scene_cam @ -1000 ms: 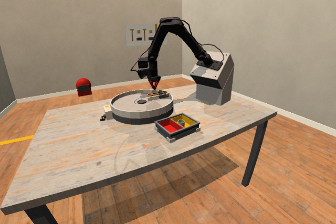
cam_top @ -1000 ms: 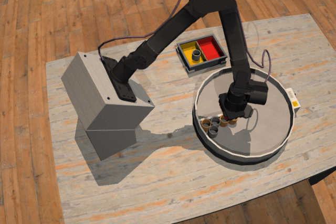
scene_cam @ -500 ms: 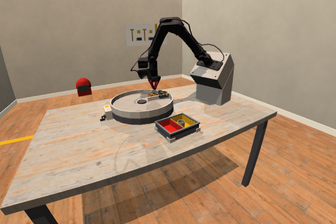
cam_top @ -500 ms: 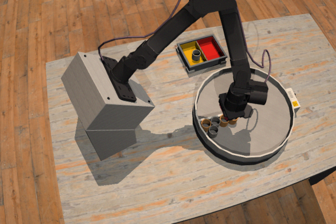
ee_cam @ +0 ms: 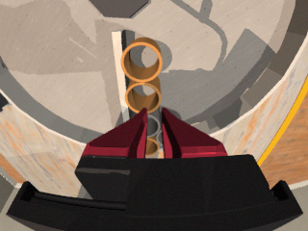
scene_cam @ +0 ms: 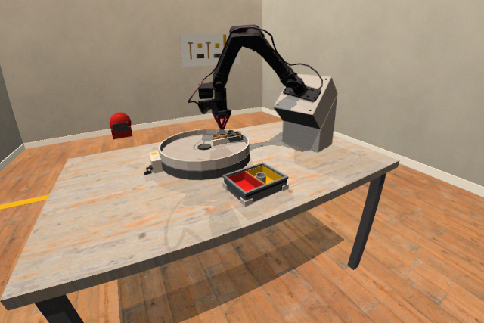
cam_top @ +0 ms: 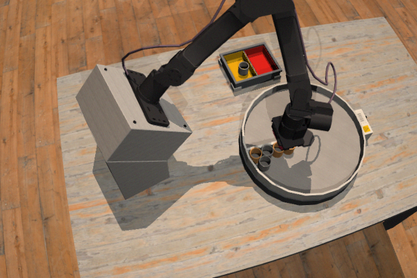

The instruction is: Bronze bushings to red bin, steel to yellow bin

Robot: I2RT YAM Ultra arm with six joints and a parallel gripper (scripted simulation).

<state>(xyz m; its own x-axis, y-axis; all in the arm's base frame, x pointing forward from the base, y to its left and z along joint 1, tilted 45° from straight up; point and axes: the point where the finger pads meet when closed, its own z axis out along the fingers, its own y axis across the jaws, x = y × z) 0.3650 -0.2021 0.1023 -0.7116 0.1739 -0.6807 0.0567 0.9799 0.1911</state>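
Observation:
The round grey turntable (cam_top: 304, 144) carries a row of bushings near its left rim: a bronze one (cam_top: 255, 154), two steel ones (cam_top: 267, 150) (cam_top: 264, 163), another bronze one (cam_top: 278, 150) and a bronze one (cam_top: 288, 150) partly hidden under the wrist. My gripper (scene_cam: 221, 120) hangs just above this row, with its red fingers close together and nothing between them. In the wrist view the fingers point down at the row, and two bronze bushings (ee_cam: 142, 96) (ee_cam: 141, 61) lie beyond the tips. The yellow bin (cam_top: 237, 66) holds one steel bushing (cam_top: 243, 67). The red bin (cam_top: 262, 59) is empty.
The turntable has a raised rim and a dark hub (scene_cam: 203, 146) at its centre. A white control box (cam_top: 364, 127) sits at its right side. The arm's grey pedestal (cam_top: 128, 116) stands on the left of the table.

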